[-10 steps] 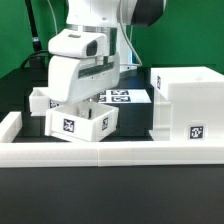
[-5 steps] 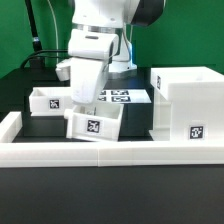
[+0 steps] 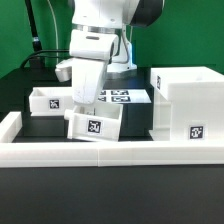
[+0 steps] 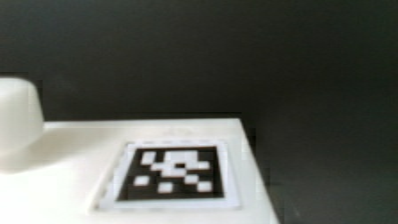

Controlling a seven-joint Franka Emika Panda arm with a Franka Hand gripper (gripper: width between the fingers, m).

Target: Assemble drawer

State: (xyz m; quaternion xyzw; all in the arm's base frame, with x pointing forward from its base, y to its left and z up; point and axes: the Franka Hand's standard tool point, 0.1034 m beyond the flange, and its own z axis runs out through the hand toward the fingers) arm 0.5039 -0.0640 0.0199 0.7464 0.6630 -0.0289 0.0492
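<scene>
Leaning a little, 1 small white tray (image 3: 80, 122) sits in the middle, just behind the long white rail (image 3: 100, 152) at the front of the black surface (image 3: 100, 195). It has a black-and-white tag (image 3: 95, 126) on the side that faces us. I cannot tell if the tray rests on the surface or hangs just above it.

The white arm (image 3: 95, 20) comes down right over this tray. Its fingers (image 3: 85, 101) reach the back of the tray, and the tray wall hides their tips. They are clamped on the wall.

A 2nd tray (image 3: 42, 100) stands flat behind it, toward the exterior view's left, close to the 1st tray. The big casing (image 3: 185, 105) stands at the exterior view's right, apart from both trays, with a tag low on its front. The marker board (image 3: 122, 97) lies flat between the 2nd tray and the casing, partly behind the arm.

The wrist view is blurry. It shows a flat white face (image 4: 71, 150) with 1 tag (image 4: 175, 172) on it and the dark surface past its edge. A round white shape (image 4: 15, 118) is cut off by the picture's edge, and I cannot tell what it is.
</scene>
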